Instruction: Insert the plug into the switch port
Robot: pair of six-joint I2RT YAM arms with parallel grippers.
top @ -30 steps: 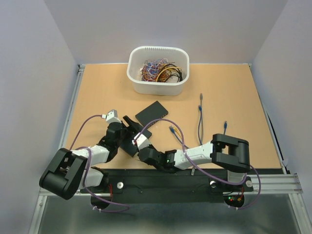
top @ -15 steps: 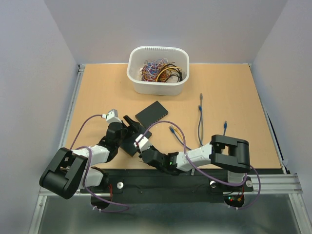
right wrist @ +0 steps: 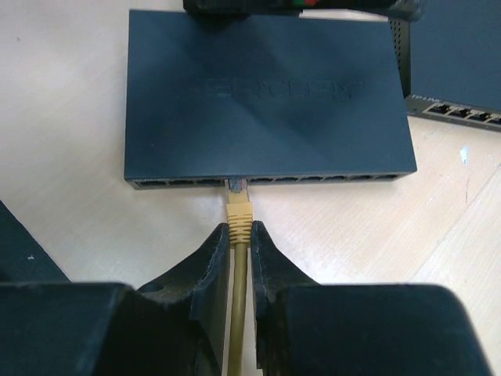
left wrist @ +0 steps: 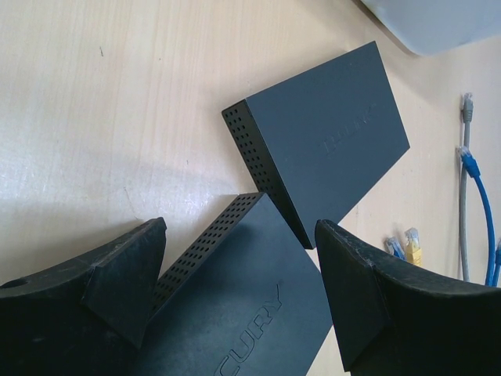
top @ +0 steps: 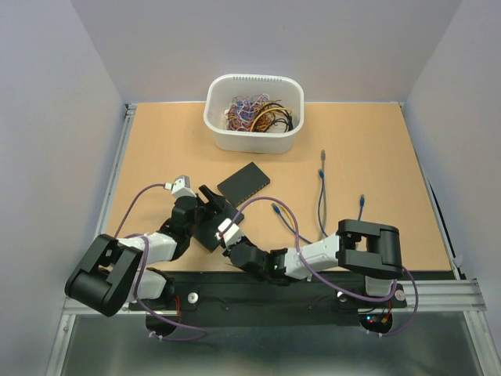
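A dark switch (right wrist: pixel 270 94) lies flat with its row of ports facing my right wrist camera. My right gripper (right wrist: pixel 239 227) is shut on a yellow cable just behind its plug (right wrist: pixel 239 207). The plug's clear tip sits at the mouth of a port near the left end of the row. In the top view this gripper (top: pixel 225 235) meets the switch (top: pixel 210 235) at the table's near left. My left gripper (left wrist: pixel 243 227) straddles the switch's (left wrist: pixel 250 298) far corner, jaws wide and pressed against its sides. The fingers (left wrist: pixel 125 274) hide part of the casing.
A second dark switch (top: pixel 244 182) lies just beyond the first, almost touching it. A white bin (top: pixel 215 129) of tangled wires stands at the back. Loose grey and blue cables (top: pixel 321 188) lie to the right. A purple cable trails over the right arm.
My right arm has crept a little left and lower along the near edge, carrying the yellow plug at the switch's ports. The left arm and the switch have stayed put.
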